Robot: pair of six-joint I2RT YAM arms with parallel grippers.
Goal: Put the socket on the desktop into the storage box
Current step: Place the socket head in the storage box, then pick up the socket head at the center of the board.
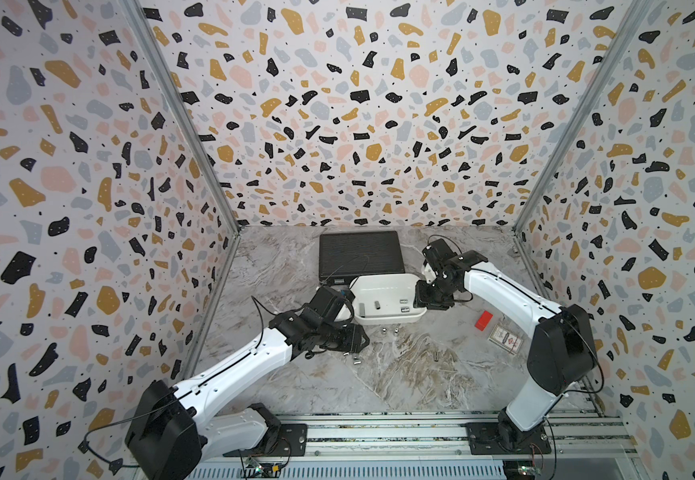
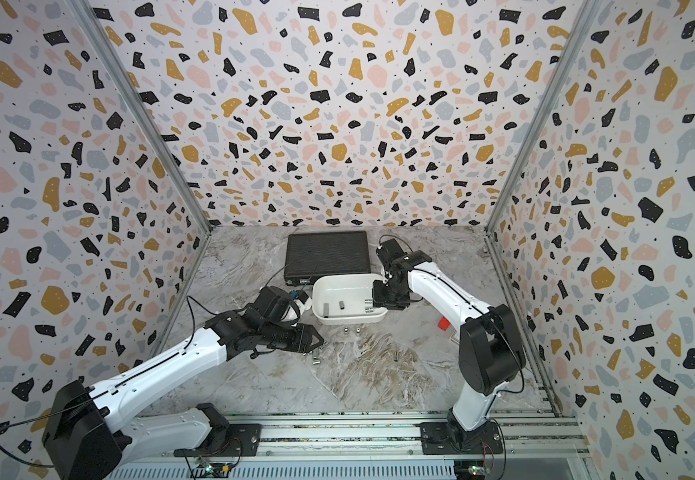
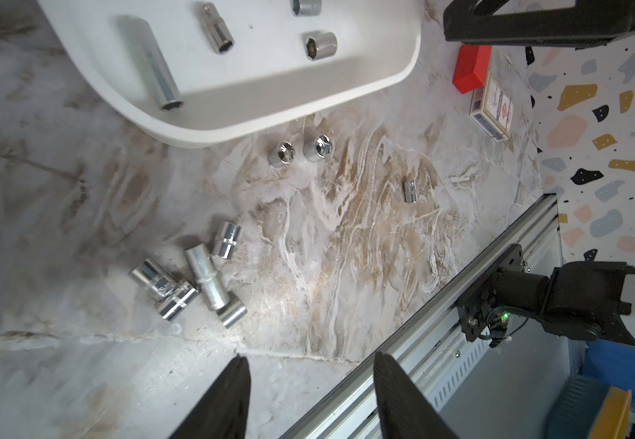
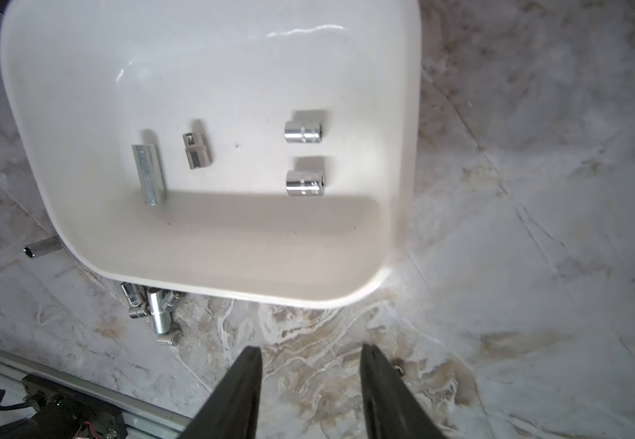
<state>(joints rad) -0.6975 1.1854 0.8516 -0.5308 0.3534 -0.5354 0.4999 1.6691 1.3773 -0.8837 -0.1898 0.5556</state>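
Sockets point(image 1: 377, 304) inside storage box point(image 1: 391, 320)

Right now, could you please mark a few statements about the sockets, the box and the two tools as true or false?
1. The storage box holds four sockets. True.
2. The right tool grips a socket. False: its jaws stand apart with nothing between them.
3. Two upright sockets stand on the desktop just outside the box. True.
4. The red block lies inside the box. False: it lies on the desktop, outside it.
5. The left tool is open and empty. True.
6. No socket lies on its side on the desktop. False: a cluster of sockets lies there.
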